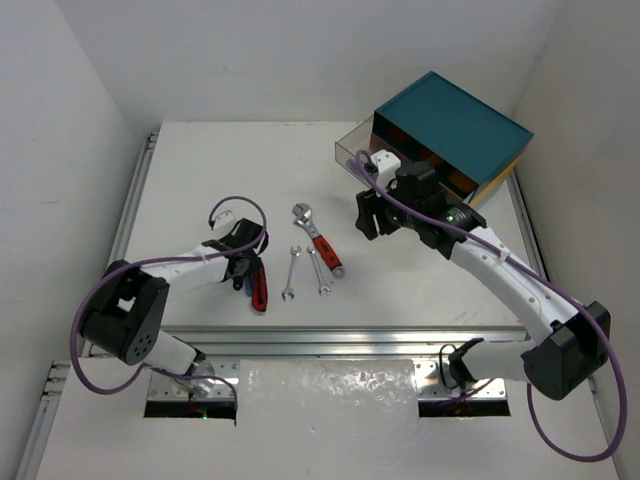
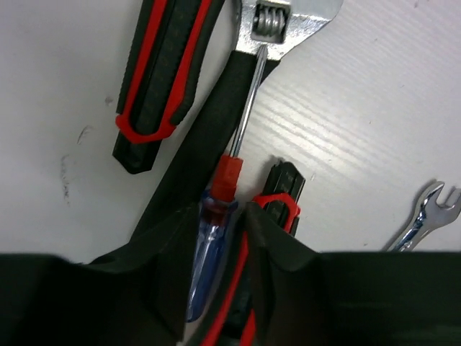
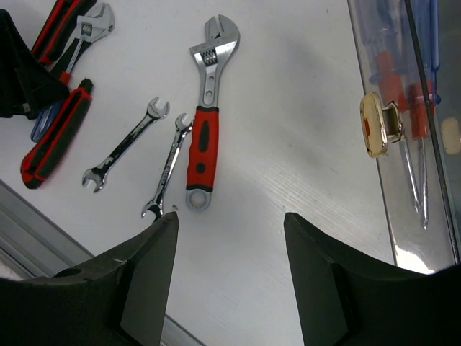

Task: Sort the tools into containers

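Down by the utility knives, left jaws close on the half-hidden screwdriver [image 2: 227, 176] — right jaws stand wide.

Tight cluster on the left, open lane on the right
Two utility knives, a small screwdriver [image 2: 212, 249] and a wrench head [image 2: 281, 25] crowd round the left gripper [image 2: 220, 220], leaving little side room; bare table [image 3: 295, 144] runs free between the red-handled wrench [image 3: 202, 144] and the open drawer [image 3: 364, 43], whose knob [image 3: 378, 124] juts into that lane ahead of the right gripper [image 3: 230, 216]

white arms [image 1: 185, 270] with black joints, looping purple cables [image 1: 75, 345]
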Robot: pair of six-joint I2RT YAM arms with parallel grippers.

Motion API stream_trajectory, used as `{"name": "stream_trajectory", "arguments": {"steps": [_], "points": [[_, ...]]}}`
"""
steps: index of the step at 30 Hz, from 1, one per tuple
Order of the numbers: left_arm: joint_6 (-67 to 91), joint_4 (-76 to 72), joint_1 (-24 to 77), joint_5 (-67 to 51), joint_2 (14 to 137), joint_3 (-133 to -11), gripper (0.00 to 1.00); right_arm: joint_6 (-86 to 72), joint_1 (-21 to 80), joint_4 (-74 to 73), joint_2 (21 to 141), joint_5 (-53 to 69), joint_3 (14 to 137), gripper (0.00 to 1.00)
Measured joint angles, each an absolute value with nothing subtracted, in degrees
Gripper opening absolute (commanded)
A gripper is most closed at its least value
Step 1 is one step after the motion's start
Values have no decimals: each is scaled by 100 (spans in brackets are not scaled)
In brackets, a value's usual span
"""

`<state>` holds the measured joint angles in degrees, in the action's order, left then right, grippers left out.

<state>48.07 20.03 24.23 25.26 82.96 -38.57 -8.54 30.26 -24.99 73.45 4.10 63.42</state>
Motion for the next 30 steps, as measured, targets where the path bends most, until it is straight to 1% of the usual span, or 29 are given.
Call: {"name": "stream_trajectory", "arguments": {"steps": [3, 7, 10, 12, 13, 15, 17, 18, 20, 23, 24, 26, 28, 29, 30], "points": [[4805, 1791, 2423, 2523, 8405, -3846, 24, -893, 3041, -2471, 7345, 458, 6311, 61], [4751, 1568, 2416, 2547, 8447, -3745, 24, -928, 3061, -2403, 7345, 523, 6311, 61], [4700, 1494, 2416, 2547, 8425, -3699, 31, -961, 3063, -2397, 7345, 626, 6311, 61], [4689, 1455, 2416, 2534, 8414, -3695, 33, -998, 3063, -2397, 7347, 692, 6311, 61], [4685, 1437, 2416, 2530, 8409, -3686, 30, -1017, 3063, -2394, 7347, 729, 6311, 61], [4665, 1426, 2416, 2534, 8403, -3669, 17, -1050, 3074, -2377, 7347, 781, 6309, 61], [4657, 1398, 2416, 2502, 8401, -3656, 16, -1070, 3083, -2333, 7347, 821, 6309, 61], [4654, 1345, 2416, 2467, 8407, -3651, 17, -1079, 3092, -2309, 7347, 832, 6309, 61], [4657, 1197, 2416, 2390, 8455, -3651, 22, -1100, 3092, -2270, 7347, 910, 6309, 61], [4657, 963, 2418, 2263, 8569, -3658, 25, -1153, 3092, -2250, 7347, 1026, 6305, 61], [4659, 910, 2418, 2215, 8626, -3658, 28, -1177, 3092, -2239, 7347, 1079, 6298, 62], [4644, 849, 2429, 2189, 8696, -3688, 32, -1236, 3092, -2167, 7347, 1216, 6246, 66], [4635, 825, 2434, 2147, 8713, -3710, 35, -1313, 3092, -2075, 7347, 1444, 6149, 66], [4633, 814, 2434, 2128, 8722, -3721, 33, -1343, 3092, -2029, 7347, 1564, 6099, 66], [4622, 810, 2436, 2121, 8737, -3736, 20, -1382, 3089, -1968, 7347, 1695, 6038, 66]]}}
